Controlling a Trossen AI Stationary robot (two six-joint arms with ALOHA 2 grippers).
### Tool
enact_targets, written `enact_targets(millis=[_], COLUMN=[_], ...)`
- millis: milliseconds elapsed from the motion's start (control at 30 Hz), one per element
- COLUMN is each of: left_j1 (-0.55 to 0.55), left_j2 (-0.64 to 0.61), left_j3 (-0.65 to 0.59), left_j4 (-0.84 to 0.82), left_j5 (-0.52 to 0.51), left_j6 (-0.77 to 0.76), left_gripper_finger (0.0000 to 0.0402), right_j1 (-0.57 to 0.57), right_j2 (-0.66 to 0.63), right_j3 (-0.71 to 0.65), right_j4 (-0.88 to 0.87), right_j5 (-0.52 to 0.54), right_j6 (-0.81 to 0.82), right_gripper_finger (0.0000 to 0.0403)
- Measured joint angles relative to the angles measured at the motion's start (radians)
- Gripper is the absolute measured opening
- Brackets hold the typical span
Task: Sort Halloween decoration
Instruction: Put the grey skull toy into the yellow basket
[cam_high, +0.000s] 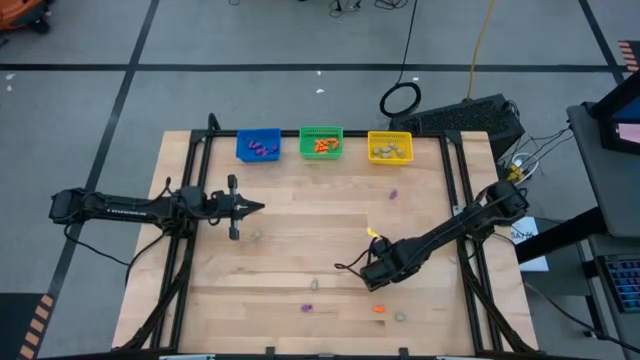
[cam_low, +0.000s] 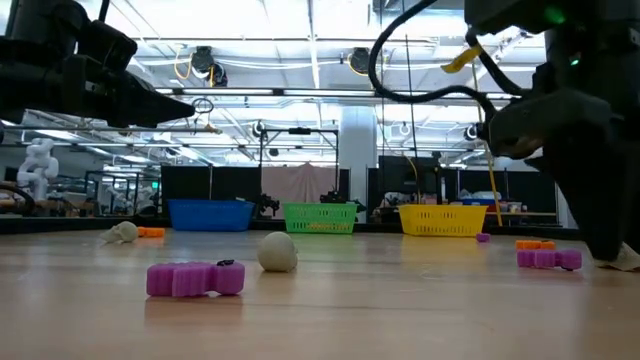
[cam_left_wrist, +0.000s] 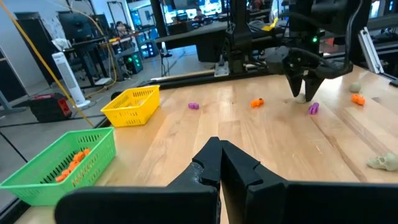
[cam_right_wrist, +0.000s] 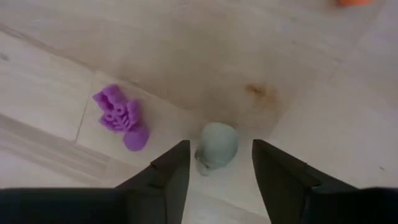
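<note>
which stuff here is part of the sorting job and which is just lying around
Job:
- pale trinket between the open right claw fingers
- purple trinket beside it
- orange trinket
- blue bin, green bin, yellow bin

Lying about:
- black cable loop on the floor
- left claw, shut, waiting

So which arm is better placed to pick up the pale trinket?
The right gripper: its open fingers already straddle the pale trinket. The left gripper hangs shut, far across the table.
</note>
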Motion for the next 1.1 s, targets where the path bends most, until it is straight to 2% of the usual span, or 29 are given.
enact_targets(millis=[267, 567, 867, 1100], left_j1=[0.000, 0.000, 0.000, 0.000], left_j2=[0.000, 0.000, 0.000, 0.000], left_j3=[0.000, 0.000, 0.000, 0.000], left_j4=[0.000, 0.000, 0.000, 0.000], left_j5=[0.000, 0.000, 0.000, -0.019], left_j6=[-0.002, -0.023, -0.026, -0.026], left_gripper_finger=[0.0008, 0.0008, 0.0008, 0.0008], right_j1=[0.000, 0.000, -0.050, -0.247], right_j2=[0.027, 0.025, -0.080, -0.223], right_j3=[0.001, 0.001, 0.012, 0.014], right_j4=[0.017, 0.046, 0.034, -0.087], right_j5=[0.000, -0.001, 0.042, 0.138], right_j6=[-0.062, -0.174, -0.298, -0.475], right_gripper_finger=[0.0122, 0.0038, 0.0040, 0.0038])
